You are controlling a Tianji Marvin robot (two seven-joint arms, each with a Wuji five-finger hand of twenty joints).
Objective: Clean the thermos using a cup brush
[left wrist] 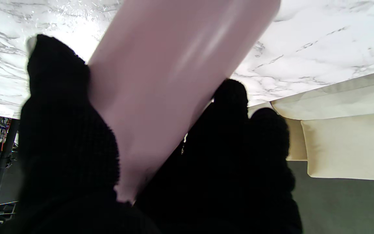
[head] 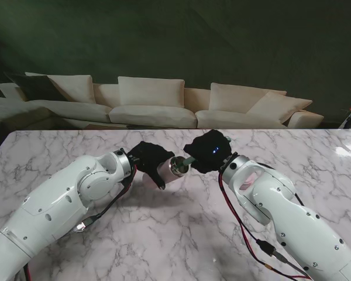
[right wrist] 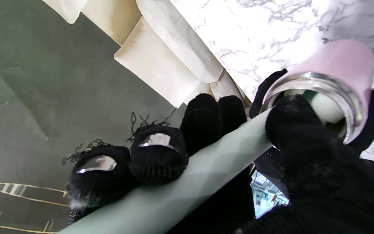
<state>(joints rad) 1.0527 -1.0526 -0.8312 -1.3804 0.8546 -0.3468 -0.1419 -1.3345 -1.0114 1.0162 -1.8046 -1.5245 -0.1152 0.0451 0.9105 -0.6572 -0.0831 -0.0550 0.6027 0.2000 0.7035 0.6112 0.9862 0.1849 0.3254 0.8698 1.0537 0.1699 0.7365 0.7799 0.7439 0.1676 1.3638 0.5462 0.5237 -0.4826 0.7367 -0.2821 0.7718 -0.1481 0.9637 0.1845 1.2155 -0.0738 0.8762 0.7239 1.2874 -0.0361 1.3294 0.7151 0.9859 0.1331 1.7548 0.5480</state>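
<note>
Marble table (head: 181, 234) underneath — left hand (head: 147, 157) clamps the tilted thermos (head: 171, 170), right hand (head: 209, 152) wraps the brush (right wrist: 203, 165); keep handle centred in the mouth while scrubbing.

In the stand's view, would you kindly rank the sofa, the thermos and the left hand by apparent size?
1. Sofa, by far the largest.
2. Left hand.
3. Thermos, mostly covered by that hand, so ranks two and three are unsure.
</note>
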